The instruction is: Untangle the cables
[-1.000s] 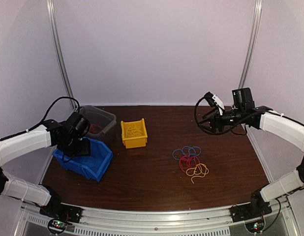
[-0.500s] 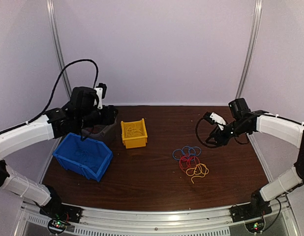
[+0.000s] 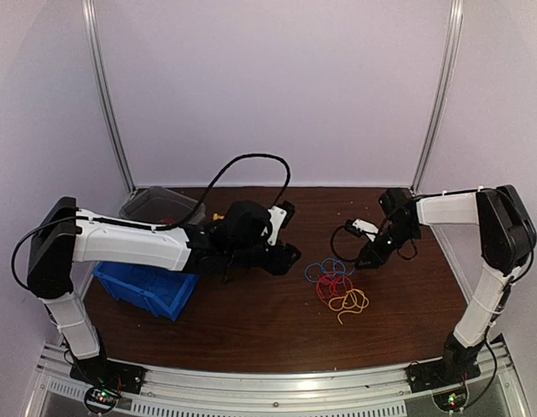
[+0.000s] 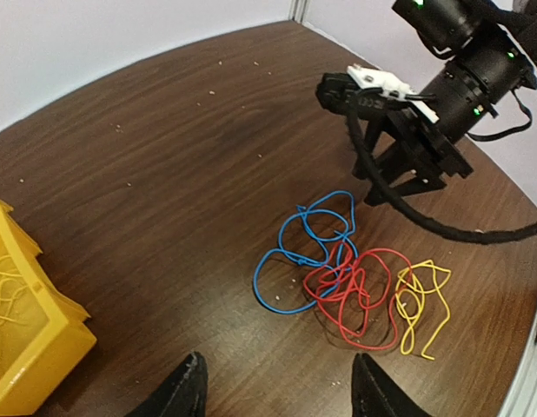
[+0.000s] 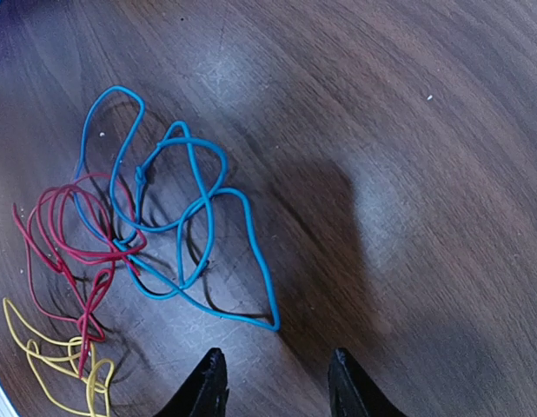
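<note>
Between the two tools, on the bare wood of the worktop [image 3: 251, 326], the cables [image 3: 336, 284] lie as one loose bundle; nothing holds them.

Layout of the bundle:
- the blue cable [image 4: 303, 252] lies at the far end; the red cable [image 4: 360, 295] sits in the middle and crosses it; the yellow cable [image 4: 420, 304] lies at the near end, hooked into the red loops;
- the long axis runs from far to near, slanting slightly towards the right arm's side.

Tool state:
- left tool [image 4: 280, 391]: fingers apart, nothing between them;
- right tool [image 5: 277, 387]: fingers apart, nothing between them.

Governing relation: the bundle lies to the right of the left tool, with a strip of bare wood between; it lies to the left of the right tool and slightly nearer the bases. The right wrist view shows the blue loop just ahead of the fingertips; the right tool is judged the nearer of the two, and the blue cable the strand it can reach first.

Arm pose: the left arm stretches far across, past the blue bin [image 3: 147, 291] and the yellow bin [image 4: 25, 321], wrist low, tool pointing at the bundle; the right arm stands with elbow high at the right edge, forearm running leftwards, wrist dipped to the worktop.

Task status: judged not yet begun; all three colours overlap.
</note>
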Available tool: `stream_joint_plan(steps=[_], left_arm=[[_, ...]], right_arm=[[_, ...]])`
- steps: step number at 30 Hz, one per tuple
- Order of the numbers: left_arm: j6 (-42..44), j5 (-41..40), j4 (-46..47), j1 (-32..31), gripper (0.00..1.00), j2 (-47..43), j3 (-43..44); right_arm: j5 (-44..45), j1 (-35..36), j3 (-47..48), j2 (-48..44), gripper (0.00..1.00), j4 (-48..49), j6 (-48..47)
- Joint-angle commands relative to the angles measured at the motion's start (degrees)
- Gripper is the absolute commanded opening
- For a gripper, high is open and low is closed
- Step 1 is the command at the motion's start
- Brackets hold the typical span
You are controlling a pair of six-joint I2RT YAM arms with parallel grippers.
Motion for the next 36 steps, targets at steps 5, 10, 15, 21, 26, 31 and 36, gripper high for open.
stream_joint_plan(steps=[5,10,15,21,26,31,36], left_arm=[[-4.8,5.5,8.1,-0.1,0.58,-0.5,-2.2],[-5.2,3.8,7.6,-0.1,0.58,0.2,-2.5],[-7.1,1.5,7.0,-0.1,0.58,1.7,-2.0],[-5.5,-1.5,8.9,0.0,0.6,1.1,-1.6],[-3.2,0.5,10.5,0.0,0.6,1.5,-0.2],[-0.5,5.2,17.5,-0.1,0.62,1.1,-1.7],[2.5,8.0,31.5,-0.1,0.64,1.6,-6.8]], right_arm=[[-5.5,-0.5,4.8,6.2,0.42,-1.9,-1.6],[-8.9,-0.4,5.0,8.0,0.22,-2.3,-2.9],[-9.7,-1.0,7.3,3.4,0.0,-4.8,-2.5],[-6.7,0.4,16.5,-10.1,0.0,-13.0,-2.2],[-6.6,2.3,23.1,-17.4,0.0,-16.8,-1.3],[-8.4,3.5,26.8,-21.7,0.0,-17.9,0.5],[-12.3,3.9,29.8,-23.9,0.0,-18.1,2.1]])
